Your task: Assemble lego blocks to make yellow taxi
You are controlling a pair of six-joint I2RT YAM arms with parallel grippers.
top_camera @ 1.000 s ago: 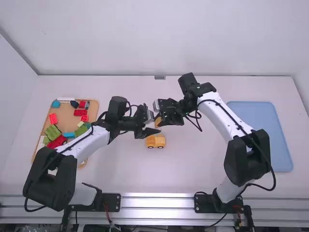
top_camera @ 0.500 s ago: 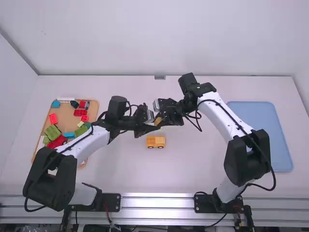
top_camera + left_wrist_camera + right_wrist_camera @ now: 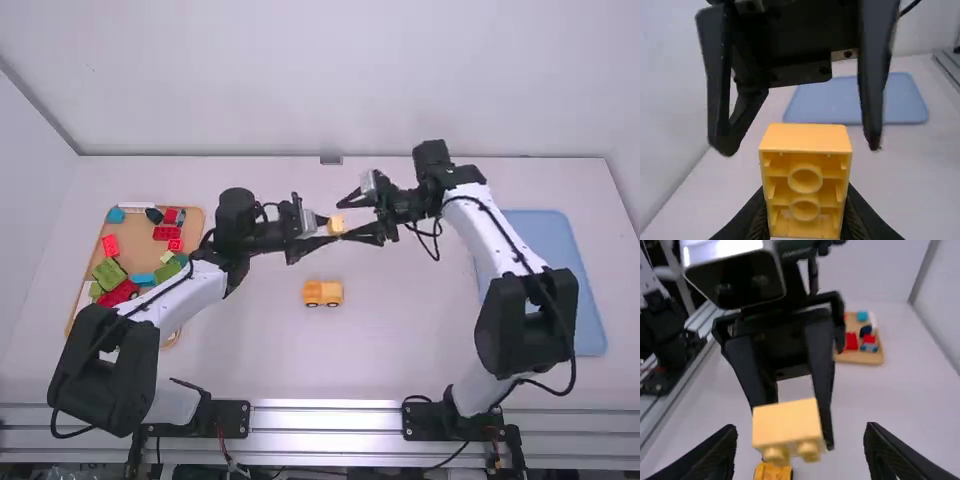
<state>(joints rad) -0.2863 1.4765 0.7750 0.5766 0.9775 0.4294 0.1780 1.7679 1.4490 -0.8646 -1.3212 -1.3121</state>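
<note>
Back to the right went the right arm, its fingers spreading, while the left gripper [image 3: 805, 192] and the block shifted a little toward the far side! Narrow on its sides, the left fingers had the two-stud yellow block [image 3: 806, 137], held up over the middle of the table. Wide open stood the right gripper [image 3: 802, 432], facing it, its fingers well spread. What a block: orange-yellow, plain-faced, hollow beneath with two round tubes. It looked likely to handle light and stiff, hard to crush but slick; a square grip on two opposite flat sides, studs and hollow left free, seemed the hold to want. Just nearer, on the table, sat the yellow wheeled car body [image 3: 323, 293], upright, with dark wheels. Out left, red, green and blue bricks crowded the wooden tray [image 3: 130, 235]; out right lay the blue tray [image 3: 590, 300].
</note>
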